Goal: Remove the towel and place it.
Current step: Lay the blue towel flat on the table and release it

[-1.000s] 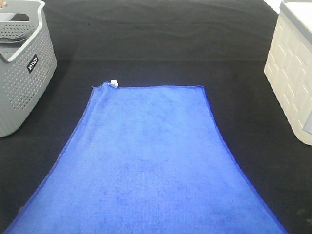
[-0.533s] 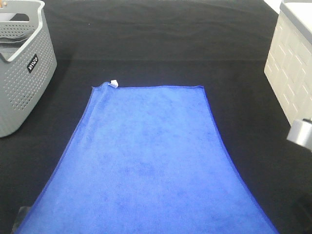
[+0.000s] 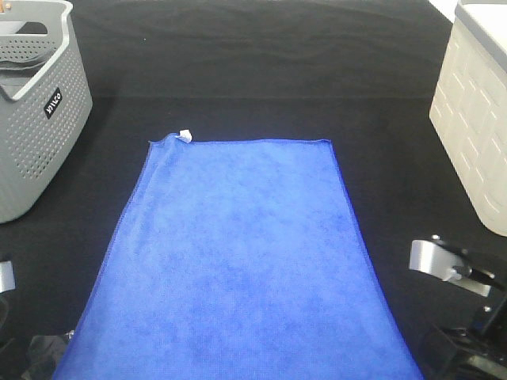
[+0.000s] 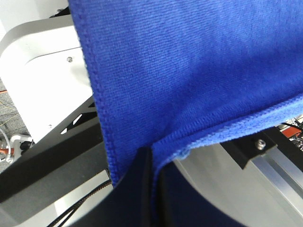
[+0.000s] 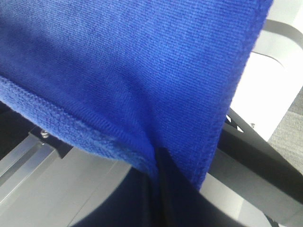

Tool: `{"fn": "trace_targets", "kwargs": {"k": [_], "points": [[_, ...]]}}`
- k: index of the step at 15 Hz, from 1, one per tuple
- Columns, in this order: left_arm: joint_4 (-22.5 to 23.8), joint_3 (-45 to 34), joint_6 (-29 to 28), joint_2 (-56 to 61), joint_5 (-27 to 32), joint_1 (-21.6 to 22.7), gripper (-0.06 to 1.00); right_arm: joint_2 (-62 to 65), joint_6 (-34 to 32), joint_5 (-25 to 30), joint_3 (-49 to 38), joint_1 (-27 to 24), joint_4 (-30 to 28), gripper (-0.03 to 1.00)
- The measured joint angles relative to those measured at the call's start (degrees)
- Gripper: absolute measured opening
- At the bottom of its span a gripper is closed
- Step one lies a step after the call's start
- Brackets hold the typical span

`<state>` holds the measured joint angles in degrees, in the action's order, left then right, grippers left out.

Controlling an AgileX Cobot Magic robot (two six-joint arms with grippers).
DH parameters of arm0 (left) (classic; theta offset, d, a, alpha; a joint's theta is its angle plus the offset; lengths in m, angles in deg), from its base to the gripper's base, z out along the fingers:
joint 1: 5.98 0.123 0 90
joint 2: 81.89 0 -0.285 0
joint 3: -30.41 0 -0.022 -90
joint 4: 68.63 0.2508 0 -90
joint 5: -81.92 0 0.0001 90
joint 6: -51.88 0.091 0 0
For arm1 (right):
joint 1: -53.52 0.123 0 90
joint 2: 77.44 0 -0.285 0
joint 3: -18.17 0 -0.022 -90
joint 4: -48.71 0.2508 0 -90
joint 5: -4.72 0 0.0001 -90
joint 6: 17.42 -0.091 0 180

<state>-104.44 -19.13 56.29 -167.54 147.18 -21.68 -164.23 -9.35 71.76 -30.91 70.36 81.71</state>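
Note:
The royal-blue towel lies spread lengthwise on the black table, its white tag at the far left corner. Its near end runs out of the bottom of the exterior view. In the left wrist view the left gripper is shut on a hemmed corner of the towel. In the right wrist view the right gripper is shut on another hemmed corner of the towel. Parts of the left arm and right arm show at the bottom corners of the exterior view.
A grey perforated basket stands at the far left of the table. A cream-white lidded box stands at the far right. Black cloth stretches between them beyond the towel's far edge.
Both arms have come up into the bottom corners of the exterior view. The towel's near end has drawn narrower; its far edge and tag have stayed put.

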Motion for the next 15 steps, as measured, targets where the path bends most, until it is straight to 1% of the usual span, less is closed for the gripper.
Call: {"fn": "trace_targets", "kwargs": {"k": [3,6,11,13,15], "points": [[0.3,0.8,1.1,-4.9,-1.4,0.0,0.0,-9.3,3.8,-2.0,0.1,-0.1,0.9,0.03],[2.0,3.9,1.7,-10.5,-3.0,0.0,0.0,-15.8,7.4,-3.4,0.2,-0.1,2.2,0.03],[2.8,7.8,6.5,-20.7,-2.6,0.0,0.0,-19.9,9.1,-4.9,0.2,-0.1,2.3,0.03],[3.3,10.3,7.6,-25.3,-2.3,-1.1,0.0,-21.7,9.2,-5.8,0.2,-0.1,2.3,0.03],[4.0,11.8,8.1,-27.2,-1.9,-3.2,0.0,-22.9,9.7,-6.4,0.2,-0.1,1.4,0.03]]}}
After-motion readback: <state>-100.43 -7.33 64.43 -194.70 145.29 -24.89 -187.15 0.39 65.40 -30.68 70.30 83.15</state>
